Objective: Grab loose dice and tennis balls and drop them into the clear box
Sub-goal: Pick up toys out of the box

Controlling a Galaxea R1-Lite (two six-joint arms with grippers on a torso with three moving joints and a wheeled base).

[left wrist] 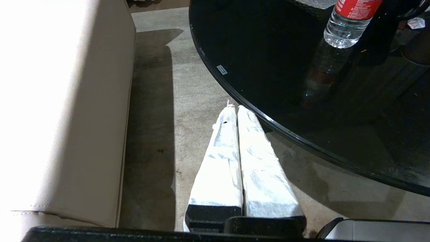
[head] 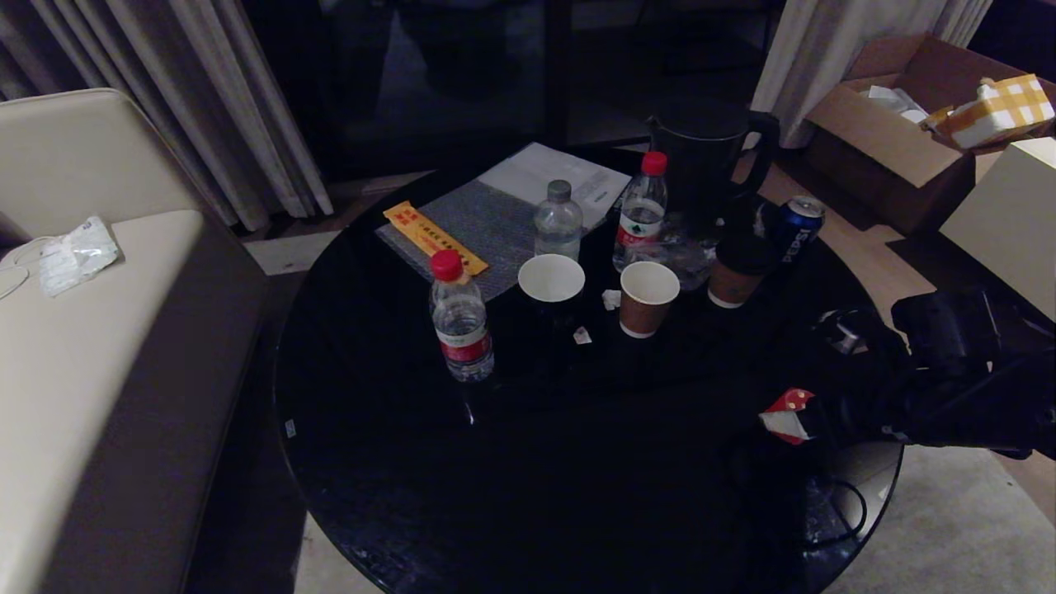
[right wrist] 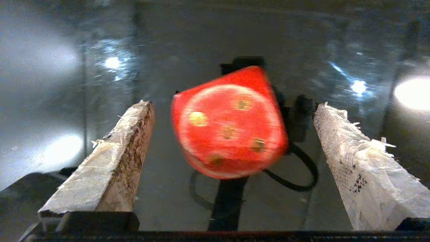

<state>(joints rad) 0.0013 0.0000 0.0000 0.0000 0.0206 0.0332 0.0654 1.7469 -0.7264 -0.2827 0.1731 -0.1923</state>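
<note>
Black round table (head: 528, 462) filling the scene — red die (right wrist: 230, 122) lying between, not touching, the spread fingers of the right gripper (right wrist: 231, 154). Left gripper (left wrist: 234, 111), pressed together, idling beside the rim.

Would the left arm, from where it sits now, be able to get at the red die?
Probably not: the left gripper hangs shut off the table's near left edge, while the red die sits across the table between the right gripper's open fingers.
</note>
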